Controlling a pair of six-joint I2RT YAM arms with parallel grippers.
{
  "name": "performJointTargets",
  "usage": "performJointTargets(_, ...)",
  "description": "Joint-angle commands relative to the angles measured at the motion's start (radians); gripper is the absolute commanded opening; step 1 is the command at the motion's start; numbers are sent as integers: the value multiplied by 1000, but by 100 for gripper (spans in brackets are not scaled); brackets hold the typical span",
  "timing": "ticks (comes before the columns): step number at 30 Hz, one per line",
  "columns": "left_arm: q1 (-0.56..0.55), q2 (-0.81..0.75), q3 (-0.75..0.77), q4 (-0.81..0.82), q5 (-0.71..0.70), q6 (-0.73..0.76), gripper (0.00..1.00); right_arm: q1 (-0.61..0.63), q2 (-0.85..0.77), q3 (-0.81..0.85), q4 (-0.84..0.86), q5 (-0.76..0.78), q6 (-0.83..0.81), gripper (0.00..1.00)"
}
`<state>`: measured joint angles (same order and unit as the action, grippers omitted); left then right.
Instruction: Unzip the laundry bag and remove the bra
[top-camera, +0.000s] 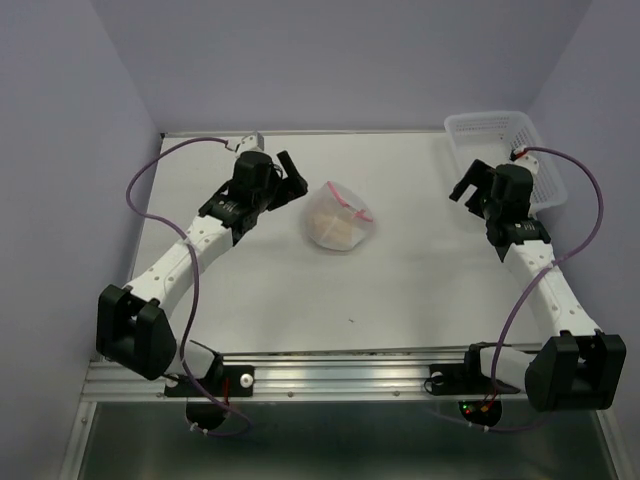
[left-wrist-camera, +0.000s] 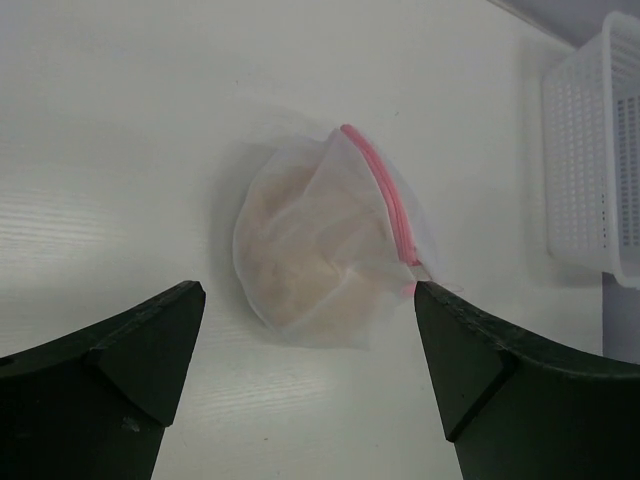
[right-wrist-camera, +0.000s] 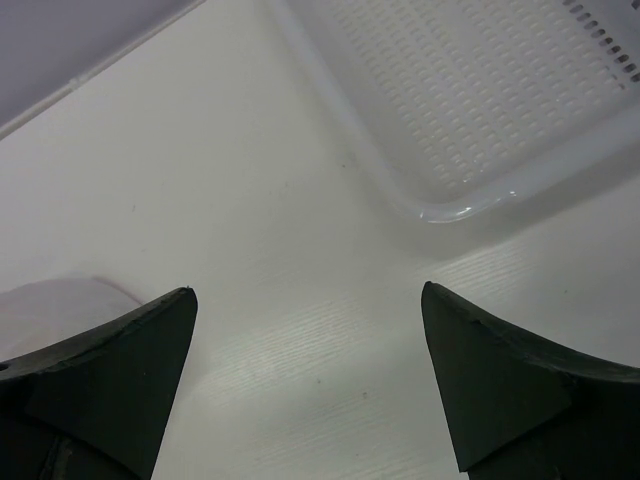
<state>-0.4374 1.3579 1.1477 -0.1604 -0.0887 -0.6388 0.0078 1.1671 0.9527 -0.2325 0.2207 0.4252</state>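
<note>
The laundry bag (top-camera: 338, 217) lies on the white table, a rounded white mesh pouch with a pink zipper rim (left-wrist-camera: 385, 195) running along its right side. The peach-tan bra (left-wrist-camera: 300, 250) shows through the mesh inside it. My left gripper (top-camera: 290, 172) is open and empty, just left of the bag and apart from it; in the left wrist view the bag (left-wrist-camera: 330, 240) sits ahead between the two fingertips. My right gripper (top-camera: 468, 185) is open and empty over bare table, well right of the bag.
A white plastic lattice basket (top-camera: 500, 150) stands at the back right corner, behind my right gripper; it also shows in the right wrist view (right-wrist-camera: 470, 100) and the left wrist view (left-wrist-camera: 590, 160). The table's back edge meets the lilac wall.
</note>
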Motion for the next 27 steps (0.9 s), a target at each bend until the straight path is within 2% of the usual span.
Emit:
performJointTargets(1,-63,56,119,-14,-8,-36,99,0,-15,20,30,-102,-68,100)
performJointTargets(7,-127,220,253,-60,-39,-99,99,0,-6,-14,64,-152,-127,100)
performJointTargets(10,-165,308,334,-83,-106,-143,99,52,5,-23,65,-31,-176,100)
performJointTargets(14,-172,429,495,-194,-135,-186,98,73,6,-26,65,31,-194,100)
performJointTargets(18,-173,513,540,-199,-111,-217,92,83,14,-26,64,98,-191,100)
performJointTargets(27,-181,612,590,-261,-114,-239,85,92,51,-22,48,207,-180,100)
